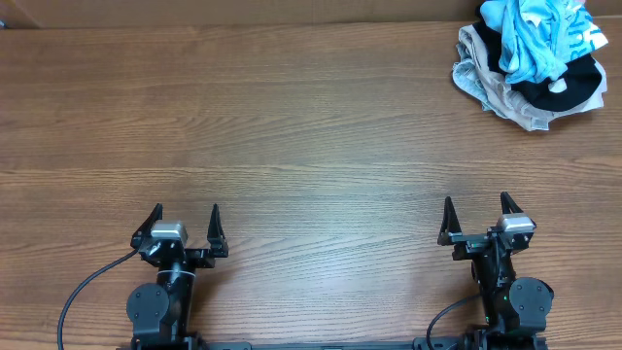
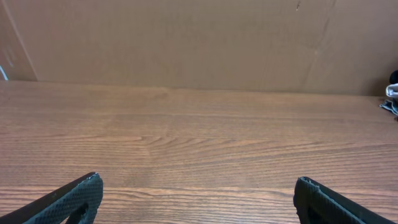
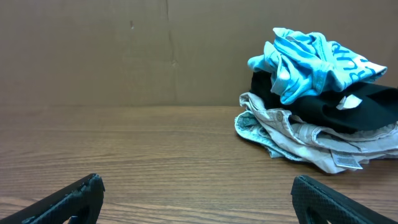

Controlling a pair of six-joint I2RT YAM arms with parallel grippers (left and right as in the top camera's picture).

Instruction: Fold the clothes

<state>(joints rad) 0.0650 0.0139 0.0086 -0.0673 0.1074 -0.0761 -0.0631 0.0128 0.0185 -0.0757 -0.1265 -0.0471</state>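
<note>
Overhead: left gripper (image 1: 187, 219) and right gripper (image 1: 476, 209) gape wide, holding nothing, at the near edge of the table (image 1: 292, 126); clothes pile (image 1: 530, 63) sits crumpled in the far right corner.

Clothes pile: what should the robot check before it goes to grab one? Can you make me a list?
1. Left gripper open, holding nothing: ok.
2. Right gripper open, holding nothing: ok.
3. Clothes pile in view, far right corner of the table: ok.
4. Blue garment on top, free to take: ok.
5. Garment edges easy to find: not ok, all crumpled.
6. Pile wholly on the table: cannot tell, the overhead view crops it.
</note>
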